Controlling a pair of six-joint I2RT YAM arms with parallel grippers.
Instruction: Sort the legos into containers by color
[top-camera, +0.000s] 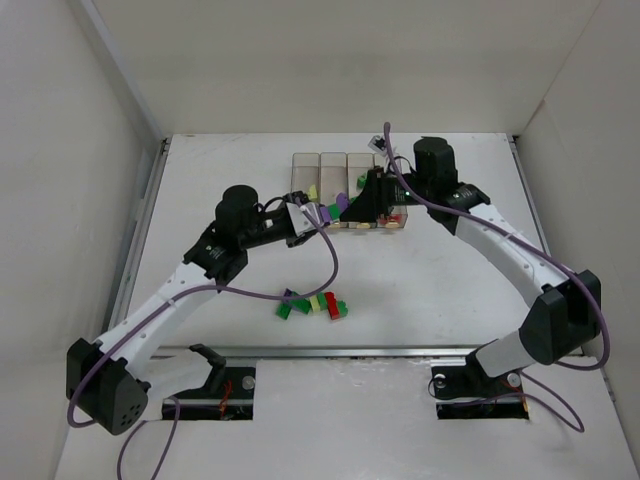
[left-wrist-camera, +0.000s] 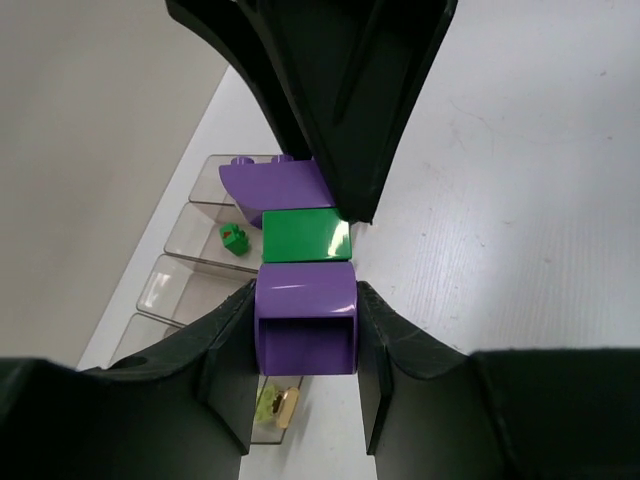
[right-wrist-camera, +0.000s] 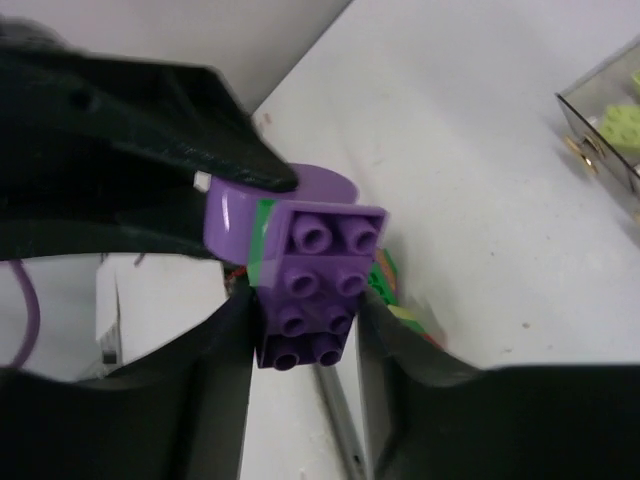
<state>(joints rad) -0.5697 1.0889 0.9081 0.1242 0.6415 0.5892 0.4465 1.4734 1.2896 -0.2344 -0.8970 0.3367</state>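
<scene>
here, a purple-green-purple lego stack (left-wrist-camera: 300, 240) over the containers (top-camera: 333, 162)
the left gripper (left-wrist-camera: 305, 295) pinches 1 purple end, the right gripper (right-wrist-camera: 305, 305) clamps the studded end; loose legos (top-camera: 315, 303) lie on the table (top-camera: 450, 290).

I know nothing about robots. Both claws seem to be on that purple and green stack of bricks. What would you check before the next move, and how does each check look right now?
1. Grip of the left gripper on the smooth purple plastic block: ok, clamped.
2. Hold of the right gripper on the studded purple plastic brick: ok, fingers against both sides.
3. Colours separated: not ok, the flat green plastic piece sits sandwiched between the purple ones.
4. The clear plastic bins close by: ok.
5. Which bin takes purple: cannot tell.
6. The loose bricks away from both arms: ok.
</scene>
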